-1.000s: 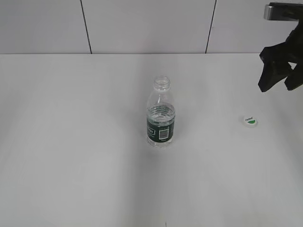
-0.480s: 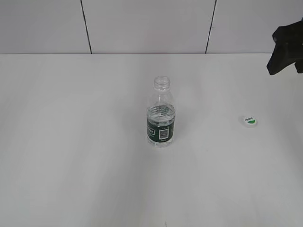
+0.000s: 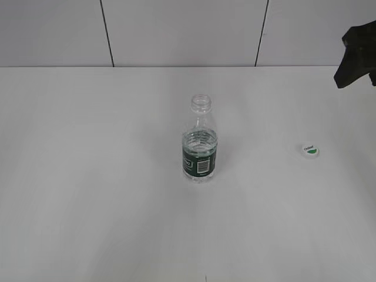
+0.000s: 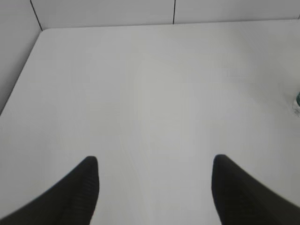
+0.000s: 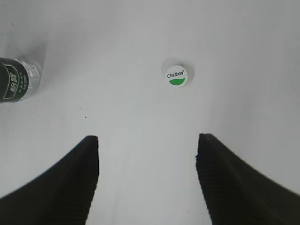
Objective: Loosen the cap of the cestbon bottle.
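The cestbon bottle [image 3: 200,143] stands upright at the middle of the white table, its neck open with no cap on it; its lower part shows at the left edge of the right wrist view [image 5: 16,78]. The cap [image 3: 310,150], white with a green patch, lies flat on the table to the bottle's right and also shows in the right wrist view [image 5: 176,77]. My right gripper [image 5: 146,140] is open and empty, high above the table at the far right edge [image 3: 357,61]. My left gripper [image 4: 154,161] is open and empty over bare table.
The white table [image 3: 88,176] ends at a grey panelled wall [image 3: 176,29] at the back. A sliver of the bottle [image 4: 297,99] shows at the right edge of the left wrist view.
My right gripper has risen and drawn back to the upper right, away from the cap. The bottle and the cap have not moved.
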You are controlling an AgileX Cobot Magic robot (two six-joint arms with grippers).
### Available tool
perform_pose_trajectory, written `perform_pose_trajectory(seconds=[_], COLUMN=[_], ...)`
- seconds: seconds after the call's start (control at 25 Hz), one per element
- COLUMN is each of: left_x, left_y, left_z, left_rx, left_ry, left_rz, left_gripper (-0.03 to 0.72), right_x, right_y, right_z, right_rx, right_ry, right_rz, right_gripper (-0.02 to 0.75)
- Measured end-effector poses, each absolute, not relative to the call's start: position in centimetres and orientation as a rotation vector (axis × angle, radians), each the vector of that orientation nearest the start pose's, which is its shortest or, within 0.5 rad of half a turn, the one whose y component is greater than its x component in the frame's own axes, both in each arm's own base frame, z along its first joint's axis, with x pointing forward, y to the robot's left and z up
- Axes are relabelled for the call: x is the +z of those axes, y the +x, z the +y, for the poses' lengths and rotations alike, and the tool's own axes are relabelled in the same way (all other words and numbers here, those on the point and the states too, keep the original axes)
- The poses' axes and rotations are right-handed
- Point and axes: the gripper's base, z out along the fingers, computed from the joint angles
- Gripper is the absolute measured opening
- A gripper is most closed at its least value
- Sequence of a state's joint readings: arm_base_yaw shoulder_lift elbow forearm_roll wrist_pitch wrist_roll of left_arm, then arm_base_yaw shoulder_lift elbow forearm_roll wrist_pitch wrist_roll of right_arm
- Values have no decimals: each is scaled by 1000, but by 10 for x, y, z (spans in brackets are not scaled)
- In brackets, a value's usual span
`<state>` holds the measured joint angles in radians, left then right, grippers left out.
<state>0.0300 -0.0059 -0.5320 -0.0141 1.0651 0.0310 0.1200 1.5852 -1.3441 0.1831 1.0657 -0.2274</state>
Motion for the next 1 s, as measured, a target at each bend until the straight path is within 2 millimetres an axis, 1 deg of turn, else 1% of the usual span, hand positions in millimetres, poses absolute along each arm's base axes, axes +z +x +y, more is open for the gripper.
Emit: perform_pose_trajectory(seconds=[0.12, 0.4, 0.56, 0.68, 0.84, 1.0], left_x=[282, 282, 282, 282, 282, 282], left_y=[-9, -9, -9, -9, -9, -9], left_z=[-2, -2, -2, -2, -2, -2], left_rx=[20, 19, 19, 19, 19, 19], left_ry=[7, 7, 7, 7, 7, 7], left_rz=[2029, 2029, 2029, 2029, 2029, 2029], left_gripper=[461, 461, 459, 444, 429, 426], right_x=[304, 304, 315, 325, 325, 323], right_y=[321, 321, 316, 314, 316, 317], right_z=[53, 51, 48, 45, 37, 27], right_rx=[218, 181, 139, 98, 16, 4], right_ry=[-397, -410, -416, -377, -312, -239], right_rz=[2746, 2745, 2701, 2643, 2653, 2671], right_gripper=[496, 496, 496, 496, 496, 496])
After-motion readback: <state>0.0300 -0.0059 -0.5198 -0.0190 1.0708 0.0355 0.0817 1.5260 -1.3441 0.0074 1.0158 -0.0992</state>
